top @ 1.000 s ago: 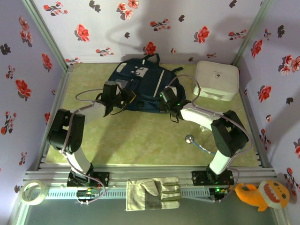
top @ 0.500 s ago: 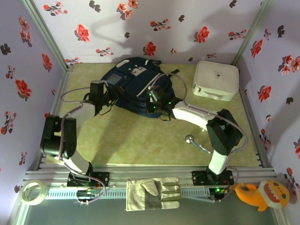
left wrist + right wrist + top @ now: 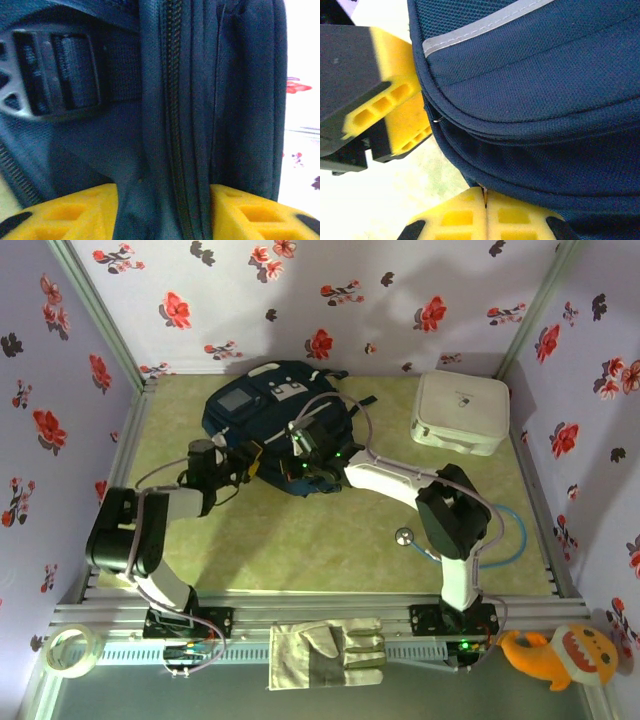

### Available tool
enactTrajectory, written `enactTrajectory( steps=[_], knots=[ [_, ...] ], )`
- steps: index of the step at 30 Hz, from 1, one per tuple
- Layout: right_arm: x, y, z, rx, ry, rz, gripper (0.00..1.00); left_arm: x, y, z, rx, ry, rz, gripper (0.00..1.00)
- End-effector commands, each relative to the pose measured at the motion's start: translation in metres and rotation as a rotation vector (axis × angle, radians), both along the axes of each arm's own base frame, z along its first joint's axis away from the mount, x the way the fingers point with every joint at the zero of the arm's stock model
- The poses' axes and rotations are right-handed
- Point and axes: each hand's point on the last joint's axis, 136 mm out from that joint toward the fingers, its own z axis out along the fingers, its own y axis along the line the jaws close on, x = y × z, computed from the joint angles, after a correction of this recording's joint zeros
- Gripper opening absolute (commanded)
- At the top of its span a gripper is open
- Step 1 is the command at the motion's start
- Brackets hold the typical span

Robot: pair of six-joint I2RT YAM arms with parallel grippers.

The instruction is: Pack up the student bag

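The student bag [image 3: 262, 412], navy with white patches and a grey panel, lies at the back left of the green mat. My left gripper [image 3: 249, 456] is at its near edge. In the left wrist view the bag's zippered side [image 3: 175, 125] fills the gap between the yellow fingers [image 3: 70, 210], touching both, and the left gripper [image 3: 162, 202] is still closing on it. My right gripper [image 3: 301, 467] is at the bag's near corner. In the right wrist view the right gripper [image 3: 486, 197] is shut, pinching a small tab at the bag's bottom seam [image 3: 530, 165].
A white zip case [image 3: 460, 410] stands at the back right. A stethoscope [image 3: 405, 536] with blue tubing [image 3: 512, 540] lies beside the right arm. On the front rail are a work glove [image 3: 328, 653], a tape roll [image 3: 68, 650] and an orange plush [image 3: 555, 655]. Floral walls enclose the mat.
The bag has been dragged left and turned, and both arms swung left with it. The left gripper let go, opened wide, and is now closing on the bag's zippered side.
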Motion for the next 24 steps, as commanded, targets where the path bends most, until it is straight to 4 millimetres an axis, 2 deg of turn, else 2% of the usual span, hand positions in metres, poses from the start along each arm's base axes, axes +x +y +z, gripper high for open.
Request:
enactTrajectory(
  steps=[1, 4, 10, 13, 16, 21, 23, 24],
  knots=[
    [0.006, 0.024, 0.035, 0.111, -0.055, 0.017, 0.00, 0.008, -0.008, 0.018, -0.148, -0.078, 0.003, 0.46],
    [0.007, 0.023, 0.031, 0.105, -0.047, 0.009, 0.00, 0.008, -0.007, 0.008, -0.148, -0.062, 0.014, 0.43],
    [0.007, 0.018, 0.024, 0.081, -0.042, -0.015, 0.00, 0.006, -0.004, 0.001, -0.102, -0.036, 0.022, 0.24],
    [0.011, 0.004, 0.016, 0.020, -0.049, -0.061, 0.00, 0.004, -0.001, -0.002, -0.047, -0.014, 0.020, 0.10],
    [0.015, -0.022, 0.003, -0.099, -0.063, -0.136, 0.00, 0.003, 0.003, 0.002, 0.014, -0.006, 0.014, 0.00],
    [0.025, -0.087, -0.017, -0.304, -0.099, -0.320, 0.00, 0.002, 0.009, 0.009, 0.064, -0.006, 0.005, 0.00],
    [0.030, -0.105, -0.020, -0.343, -0.097, -0.369, 0.00, 0.002, 0.009, 0.010, 0.067, -0.007, 0.003, 0.00],
    [0.031, -0.107, -0.021, -0.340, -0.093, -0.367, 0.00, 0.002, 0.009, 0.010, 0.067, -0.008, 0.002, 0.00]
  ],
)
